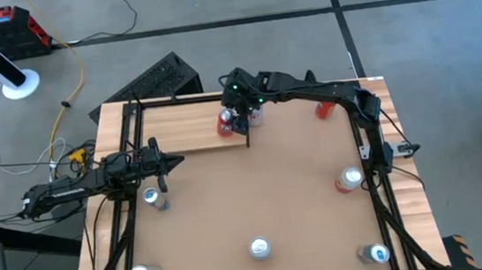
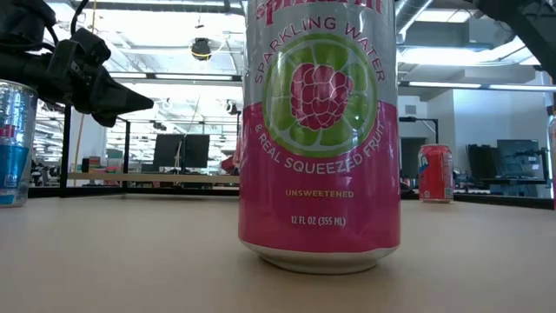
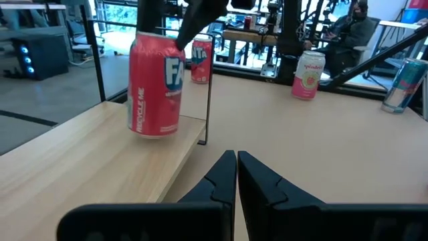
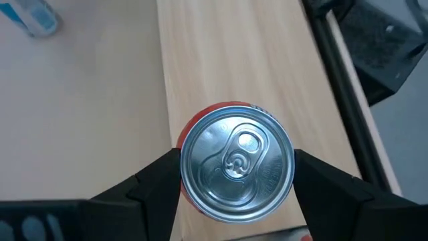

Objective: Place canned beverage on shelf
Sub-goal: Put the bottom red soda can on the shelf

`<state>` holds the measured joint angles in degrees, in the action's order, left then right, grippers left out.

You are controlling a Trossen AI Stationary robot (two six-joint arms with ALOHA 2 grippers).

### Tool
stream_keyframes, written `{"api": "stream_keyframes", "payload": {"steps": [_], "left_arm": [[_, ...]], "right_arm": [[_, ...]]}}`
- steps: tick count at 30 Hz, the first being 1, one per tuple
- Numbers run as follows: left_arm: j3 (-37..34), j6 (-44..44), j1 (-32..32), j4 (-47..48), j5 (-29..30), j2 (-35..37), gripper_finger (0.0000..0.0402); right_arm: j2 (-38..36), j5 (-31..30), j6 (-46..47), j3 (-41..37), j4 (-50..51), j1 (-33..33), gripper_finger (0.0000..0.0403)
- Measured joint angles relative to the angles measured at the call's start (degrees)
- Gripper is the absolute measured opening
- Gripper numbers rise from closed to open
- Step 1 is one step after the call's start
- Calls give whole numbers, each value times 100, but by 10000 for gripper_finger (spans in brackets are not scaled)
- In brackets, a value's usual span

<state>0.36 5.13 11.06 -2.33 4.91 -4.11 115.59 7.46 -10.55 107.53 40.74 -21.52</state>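
A red can (image 3: 155,84) stands upright near the right end of the shelf (image 1: 178,128), a pale wood board with black rails at the table's far left. My right gripper (image 4: 235,167) reaches over it from the far right and is shut on it; the high view shows that gripper (image 1: 229,118) at the shelf's end. My left gripper (image 1: 177,161) waits shut at the table's left side, pointing level toward the right, clear of the can. In the left wrist view its shut fingers (image 3: 236,167) point past the shelf's near edge. My right gripper pinches the red can's upper wall, just below the rim (image 4: 184,167), between its two fingers, one on each side. The fingers (image 4: 321,181) come slanting down from above. The can stays upright, and its base (image 3: 154,132) appears to rest on the shelf board.
Several other cans stand about the table: a pink sparkling-water can (image 2: 320,130) at the near middle, a red one (image 1: 325,107) at the far right, one (image 1: 348,180) at the right, a blue one (image 1: 151,197) beside my left gripper. A black post (image 3: 207,94) rises at the shelf's corner.
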Motion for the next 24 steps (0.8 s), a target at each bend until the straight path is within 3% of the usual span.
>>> {"api": "stream_keyframes", "payload": {"steps": [2,10,24], "left_arm": [[0,0,1,-2,0,-1,0],[0,0,1,-4,2,-1,0],[0,0,1,-4,2,-1,0]], "right_arm": [[0,0,0,-2,31,0,276],[-6,1,19,9,-43,0,347],[-9,0,43,58,-45,22,347]]}}
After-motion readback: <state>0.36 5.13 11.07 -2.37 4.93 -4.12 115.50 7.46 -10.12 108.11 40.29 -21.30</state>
